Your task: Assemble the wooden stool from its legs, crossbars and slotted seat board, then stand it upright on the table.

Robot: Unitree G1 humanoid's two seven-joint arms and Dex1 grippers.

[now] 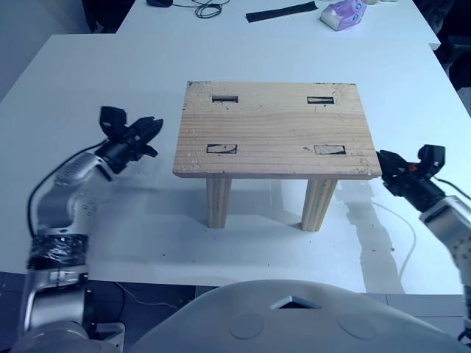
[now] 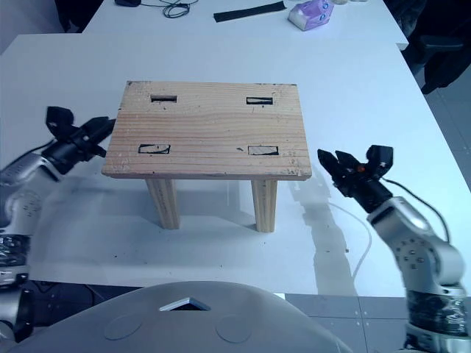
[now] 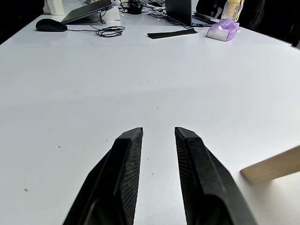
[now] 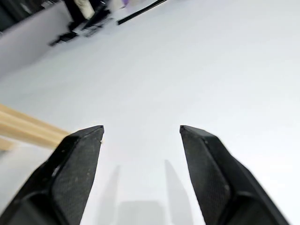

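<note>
Left eye view, entry one: stool (image 1: 276, 129), standing upright at the centre of the white worktop (image 1: 73, 81).
- Seat board (image 1: 272, 118): pale wood, face up, with four slots, at 10, 2, 8 and 4 o'clock on its face. The fill of most slots is pale, with dark edges.
- Front legs: one (image 1: 218, 202) at 7 o'clock and one (image 1: 319, 204) at 5 o'clock under the board. Whatever stands behind them is hidden by the board.

Left tool (image 1: 147, 132): at 9 o'clock of the stool, near the board's edge but apart from it. It is released; the left wrist view shows its fingers (image 3: 124, 159) parted by a narrow gap with nothing between them. One leg of the stool is cut off at that view's edge.

Right tool (image 2: 333, 158): at 3 o'clock of the stool, just beside the board's corner, with contact not evident. It is released, spread wide and holding nothing. The right wrist view shows a wooden edge, blurred.

White cable (image 2: 360, 235): lies on the worktop at 4 o'clock of the stool, and its end is hard to trace.

Second worktop at 12 o'clock: black strip (image 1: 281, 12), purple packet (image 1: 343, 15) and cables (image 1: 210, 9), partly cut off.
</note>
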